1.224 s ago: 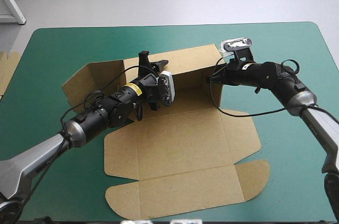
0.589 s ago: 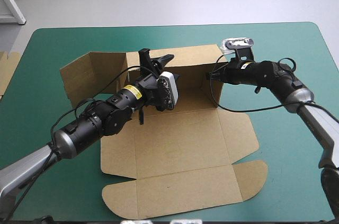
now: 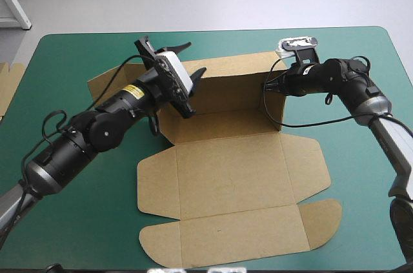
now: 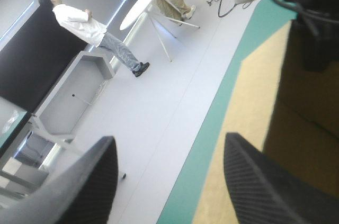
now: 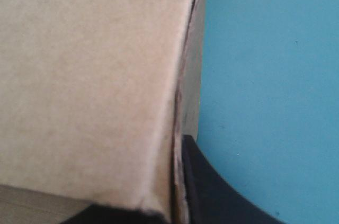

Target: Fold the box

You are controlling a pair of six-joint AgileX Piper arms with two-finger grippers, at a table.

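The brown box (image 3: 226,176) lies partly raised on the teal-green cover, its back wall (image 3: 229,82) upright and its lid and front flaps flat toward the near edge. My right gripper (image 3: 266,86) is shut on the upright right side wall (image 3: 274,102) at the back right corner. In the right wrist view that wall (image 5: 90,75) fills the left part of the picture, its edge pinched by my right gripper (image 5: 177,203). My left gripper (image 3: 193,59) hangs open over the left end of the back wall, holding nothing. The left wrist view shows my left gripper (image 4: 170,140) open, with the box (image 4: 254,128) beside one finger.
The box's left side flap (image 3: 106,82) leans outward behind my left arm. A piece of more brown board (image 3: 8,86) shows at the table's left edge. Bare teal-green cover (image 3: 361,176) lies to the right of the box and along the near left.
My left arm has swung up and to the left, off the back wall, its fingers still apart. The box has slid a little to the right, with the right gripper still holding it.
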